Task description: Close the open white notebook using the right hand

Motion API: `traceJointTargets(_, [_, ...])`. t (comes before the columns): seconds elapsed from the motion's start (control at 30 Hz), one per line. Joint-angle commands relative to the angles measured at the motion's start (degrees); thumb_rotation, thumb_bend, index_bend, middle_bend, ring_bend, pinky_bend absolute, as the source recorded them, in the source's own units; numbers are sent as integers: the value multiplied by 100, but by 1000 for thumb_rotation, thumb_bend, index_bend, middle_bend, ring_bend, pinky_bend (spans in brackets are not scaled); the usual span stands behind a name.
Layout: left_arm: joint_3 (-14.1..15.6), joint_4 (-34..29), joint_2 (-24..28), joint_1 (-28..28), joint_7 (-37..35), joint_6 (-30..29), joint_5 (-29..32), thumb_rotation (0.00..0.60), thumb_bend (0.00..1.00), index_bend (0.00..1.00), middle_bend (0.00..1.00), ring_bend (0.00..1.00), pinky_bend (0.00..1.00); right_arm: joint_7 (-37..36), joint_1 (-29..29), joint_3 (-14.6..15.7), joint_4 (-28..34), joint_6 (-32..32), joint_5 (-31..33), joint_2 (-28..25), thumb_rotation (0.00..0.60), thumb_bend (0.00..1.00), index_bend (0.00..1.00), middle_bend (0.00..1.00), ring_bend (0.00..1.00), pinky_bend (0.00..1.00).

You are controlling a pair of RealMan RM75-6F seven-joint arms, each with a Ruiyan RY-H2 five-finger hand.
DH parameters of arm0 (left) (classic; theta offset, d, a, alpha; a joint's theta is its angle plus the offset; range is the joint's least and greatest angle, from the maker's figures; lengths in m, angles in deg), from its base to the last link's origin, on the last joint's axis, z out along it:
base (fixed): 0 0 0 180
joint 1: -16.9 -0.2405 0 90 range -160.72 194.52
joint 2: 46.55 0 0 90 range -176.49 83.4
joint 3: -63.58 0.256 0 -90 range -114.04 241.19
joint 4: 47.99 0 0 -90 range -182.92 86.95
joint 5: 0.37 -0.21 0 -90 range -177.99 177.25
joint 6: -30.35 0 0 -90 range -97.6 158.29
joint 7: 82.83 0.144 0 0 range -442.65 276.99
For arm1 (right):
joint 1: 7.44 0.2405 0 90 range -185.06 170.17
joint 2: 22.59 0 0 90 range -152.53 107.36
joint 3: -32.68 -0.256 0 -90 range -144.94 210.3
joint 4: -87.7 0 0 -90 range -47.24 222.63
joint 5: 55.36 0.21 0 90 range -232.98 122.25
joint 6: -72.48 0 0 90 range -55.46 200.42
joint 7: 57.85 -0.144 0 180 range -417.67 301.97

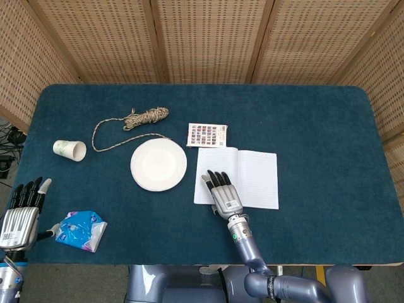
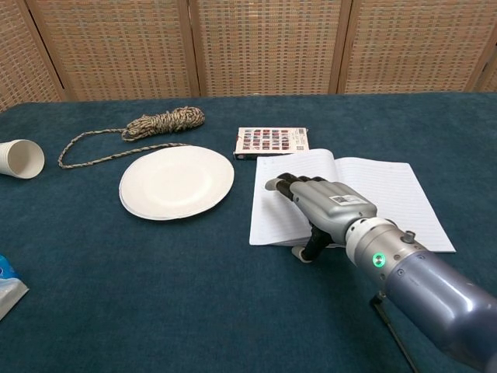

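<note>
— Mid-table, what lies open?
— White notebook (image 1: 237, 178), flat beside a plate (image 1: 158, 164). Right hand (image 1: 221, 192) rests on its left page, fingers extended, holding nothing.
— Handling?
— Likely light, floppy paper; lift the left cover's outer edge.

Plate (image 1: 158, 164) and card (image 1: 207, 134) crowding notebook (image 1: 252, 173)

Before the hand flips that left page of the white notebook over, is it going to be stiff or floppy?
Probably floppy: the white notebook lies flat and open, its pages thin lined paper, so the left page should bend rather than swing as a board. It looks light, so it may slide on the blue table cloth under the right hand, whose fingers lie over that page.
</note>
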Motion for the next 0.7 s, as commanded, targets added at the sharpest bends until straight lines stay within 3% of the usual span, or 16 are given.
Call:
traceJointTargets(0.03, [2,-4,4,-3,-8,-9,-6,600,120,0,0,0,0,-65,-4,-7,-137,-147,-150,78,600,480,0,0,0,0])
traceJointTargets(0.23, [7,-18,18,-9,-34,-27,-24,600,120,0,0,0,0,-325,-60,-22,-341,-469,-469,190,600,643,0,0,0,0])
traceJointTargets(0.7, [38,-63,14,-20,-32,-77,-112,600,120,0,0,0,0,-737,-439,-277,-60,-578,-148,166,600,650,0,0,0,0])
